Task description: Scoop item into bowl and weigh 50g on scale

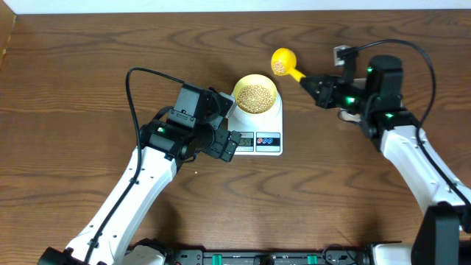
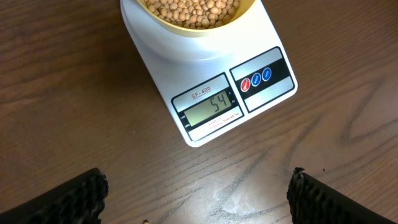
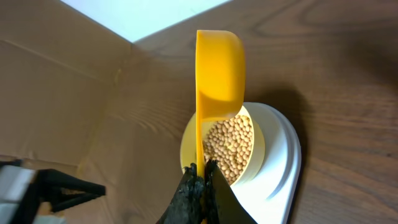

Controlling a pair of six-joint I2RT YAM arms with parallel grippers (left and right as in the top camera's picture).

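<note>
A white scale [image 1: 259,132] stands mid-table with a pale-yellow bowl [image 1: 255,94] on it, filled with tan beans [image 1: 256,93]. From the left wrist, the scale [image 2: 211,93] shows its lit display reading 54, and the bowl [image 2: 186,28] sits at the top edge. My left gripper [image 1: 223,123] hovers at the scale's left front, open and empty, with its fingers [image 2: 81,199] wide apart over bare wood. My right gripper [image 1: 313,82] is shut on the handle of a yellow scoop [image 1: 282,62]. The scoop [image 3: 217,74] hangs beyond the bowl [image 3: 249,155], with a few beans in it.
A brown cardboard wall [image 3: 56,93] stands behind the table's far left side, also seen at the corner [image 1: 6,37]. A black cable [image 1: 132,96] loops up from the left arm. One stray bean [image 2: 145,221] lies on the wood near the left gripper.
</note>
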